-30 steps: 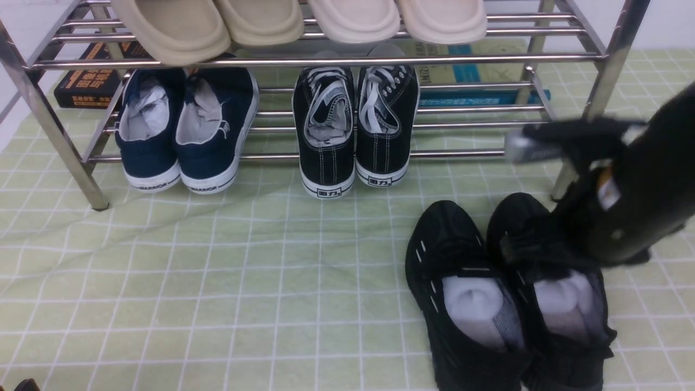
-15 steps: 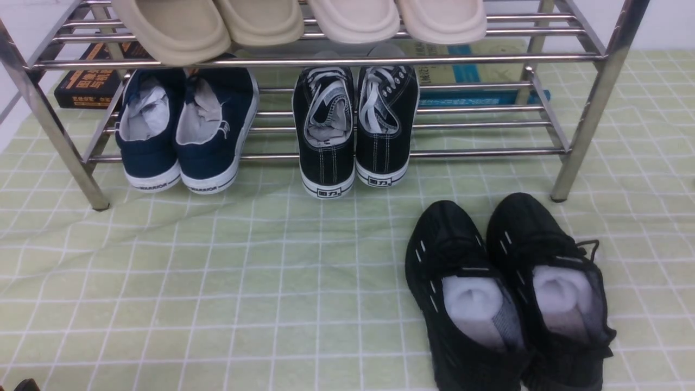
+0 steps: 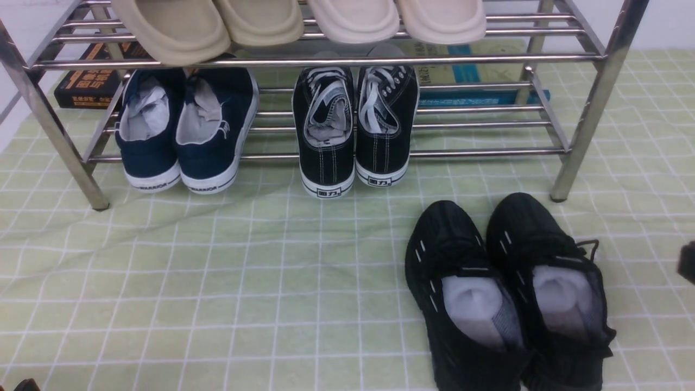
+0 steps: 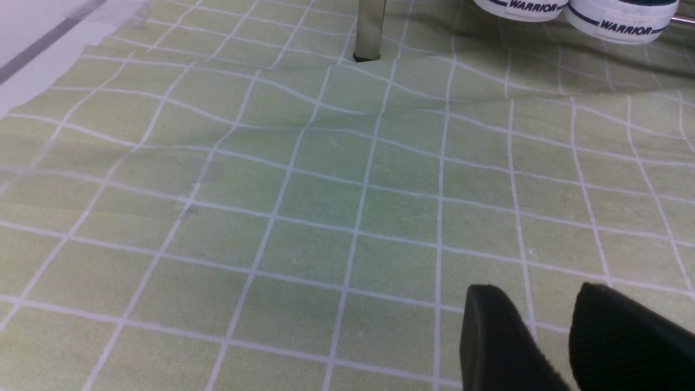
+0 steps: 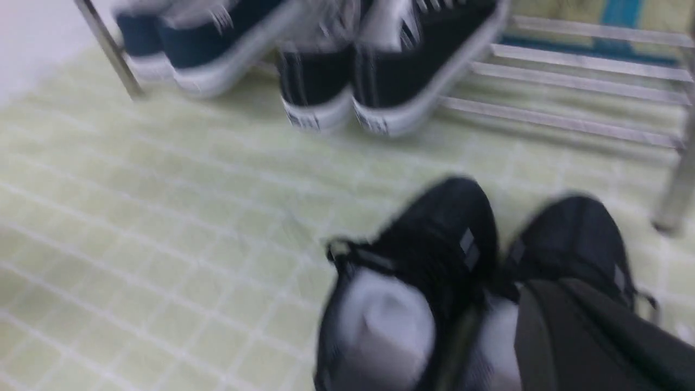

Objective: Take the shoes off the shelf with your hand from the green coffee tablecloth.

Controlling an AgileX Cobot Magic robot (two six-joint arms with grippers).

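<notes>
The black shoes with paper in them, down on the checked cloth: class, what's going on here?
A two-armed robot is on a job of taking the all-black shoes off the metal rack. They stand side by side on the green cloth, in front of the rack. Neither gripper is holding anything: the right gripper is shut, and the left gripper is open above the cloth.

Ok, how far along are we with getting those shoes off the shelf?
Looks essentially done: both all-black shoes sit side by side on the green tablecloth, in front of the shelf. Nothing is in hand; the right claw is shut and empty. Nothing seems left to move, unless the remaining pairs count.
</notes>
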